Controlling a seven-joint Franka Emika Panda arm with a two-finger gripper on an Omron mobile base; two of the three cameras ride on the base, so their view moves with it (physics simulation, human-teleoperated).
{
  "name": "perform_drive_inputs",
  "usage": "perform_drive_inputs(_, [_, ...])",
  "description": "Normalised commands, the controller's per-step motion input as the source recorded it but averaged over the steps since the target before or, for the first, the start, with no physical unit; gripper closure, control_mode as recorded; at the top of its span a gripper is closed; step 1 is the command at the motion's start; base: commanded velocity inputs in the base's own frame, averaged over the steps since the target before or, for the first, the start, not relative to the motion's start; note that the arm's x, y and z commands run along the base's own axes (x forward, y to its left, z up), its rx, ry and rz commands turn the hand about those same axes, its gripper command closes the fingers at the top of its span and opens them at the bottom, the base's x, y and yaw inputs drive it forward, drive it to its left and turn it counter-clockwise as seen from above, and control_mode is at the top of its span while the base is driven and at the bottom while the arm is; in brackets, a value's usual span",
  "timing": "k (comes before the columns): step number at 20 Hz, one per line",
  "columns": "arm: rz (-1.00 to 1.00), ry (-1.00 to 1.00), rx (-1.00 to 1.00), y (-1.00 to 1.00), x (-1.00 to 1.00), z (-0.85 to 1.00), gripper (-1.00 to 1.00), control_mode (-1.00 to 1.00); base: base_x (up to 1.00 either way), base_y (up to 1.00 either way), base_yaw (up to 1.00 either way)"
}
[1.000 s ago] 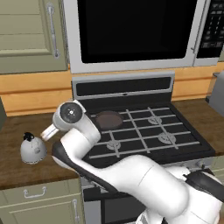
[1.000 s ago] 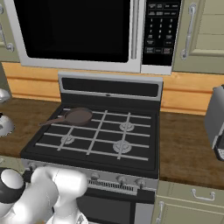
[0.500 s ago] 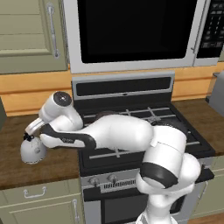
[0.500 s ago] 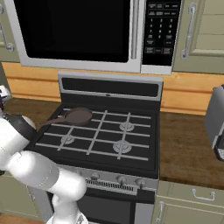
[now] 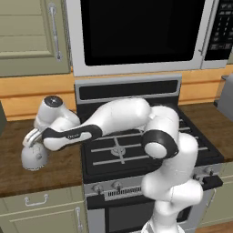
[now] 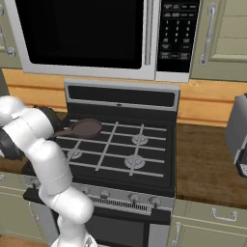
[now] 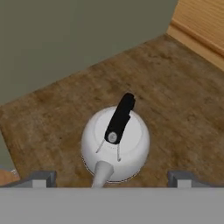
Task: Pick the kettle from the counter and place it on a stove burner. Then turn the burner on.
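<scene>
Kitchen's all wood and olive green, with a big microwave (image 5: 139, 34) hanging over the black stove (image 5: 136, 150). Far left, the kettle (image 5: 34, 157) sits upright on the dark brown countertop (image 5: 18, 175), just beside the stove. From the hand camera it's a white dome (image 7: 115, 144) with a black handle across the top. The arm stretches out over the cooktop so the claw (image 5: 31, 138) hangs right above the kettle. Its fingers (image 7: 41, 178) sit wide apart on either side, not touching it. Further right, a brown frying pan (image 6: 83, 129) rests on the back-left burner (image 6: 89, 128), and a grey toaster (image 6: 237, 135) stands at the far right.
</scene>
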Motion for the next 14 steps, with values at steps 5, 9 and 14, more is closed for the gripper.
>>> perform_drive_inputs(5, [0.00,0.05,-0.20,0.25,0.00,-0.29,-1.00,-1.00,0.00,0.00,0.00])
perform_drive_inputs(9, [0.00,0.00,-0.06,0.24,0.11,0.00,-1.00,-1.00,0.00,0.00,0.00])
perform_drive_inputs(14, [-0.09,0.03,-0.07,0.41,0.37,0.02,-1.00,-1.00,0.00,0.00,0.00])
